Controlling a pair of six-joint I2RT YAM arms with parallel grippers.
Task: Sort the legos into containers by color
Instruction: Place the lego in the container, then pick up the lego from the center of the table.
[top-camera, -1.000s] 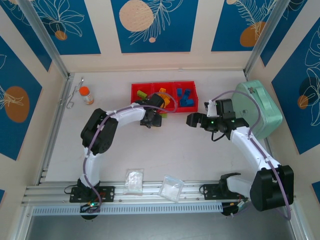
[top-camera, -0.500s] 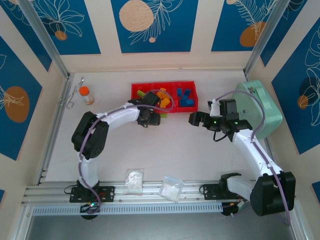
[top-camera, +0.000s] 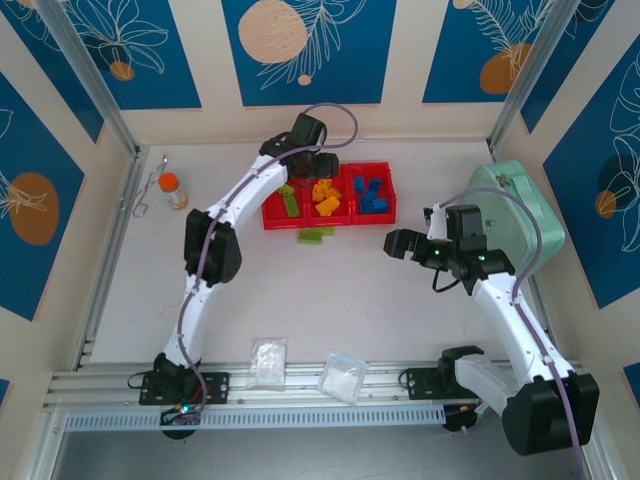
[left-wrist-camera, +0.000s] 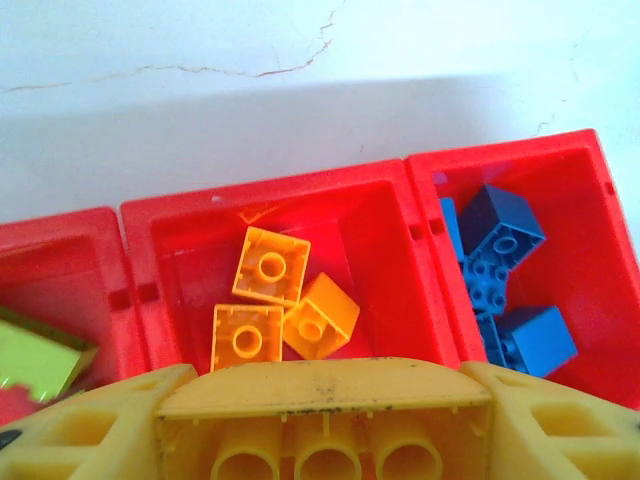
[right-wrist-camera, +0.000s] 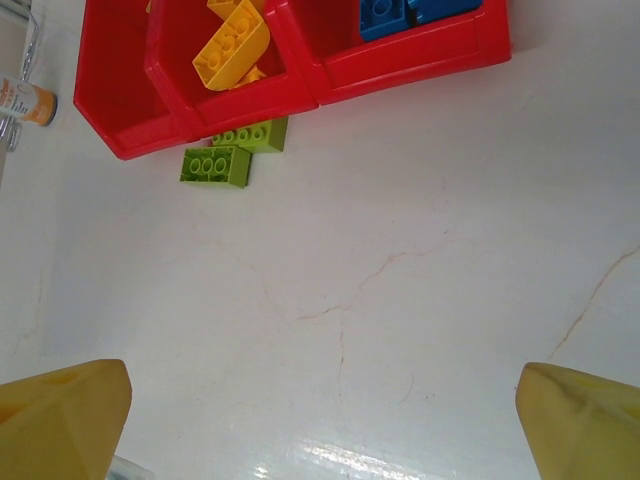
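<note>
The red tray (top-camera: 330, 224) has three containers in a row. Its left one holds a lime green lego (top-camera: 288, 197), the middle one orange legos (top-camera: 325, 195), and the right one blue legos (top-camera: 370, 193). My left gripper (top-camera: 320, 170) hangs over the middle container (left-wrist-camera: 380, 230), shut on a long yellow lego (left-wrist-camera: 325, 400) whose hollow underside faces the camera. Below it lie three orange legos (left-wrist-camera: 270, 268), with blue ones (left-wrist-camera: 500, 270) to the right. Two green legos (top-camera: 316, 235) (right-wrist-camera: 215, 165) lie on the table against the tray's front. My right gripper (top-camera: 393, 243) (right-wrist-camera: 320, 420) stands open over bare table.
A mint-green case (top-camera: 515, 215) sits at the right, close to the right arm. An orange-capped bottle (top-camera: 173, 190) and a metal tool (top-camera: 145, 195) lie at the far left. Two clear bags (top-camera: 268, 362) (top-camera: 343, 377) rest near the front edge.
My left arm has swung from the table in front of the tray to above its middle compartment, uncovering the green legos. The right arm has drawn slightly back and right.
</note>
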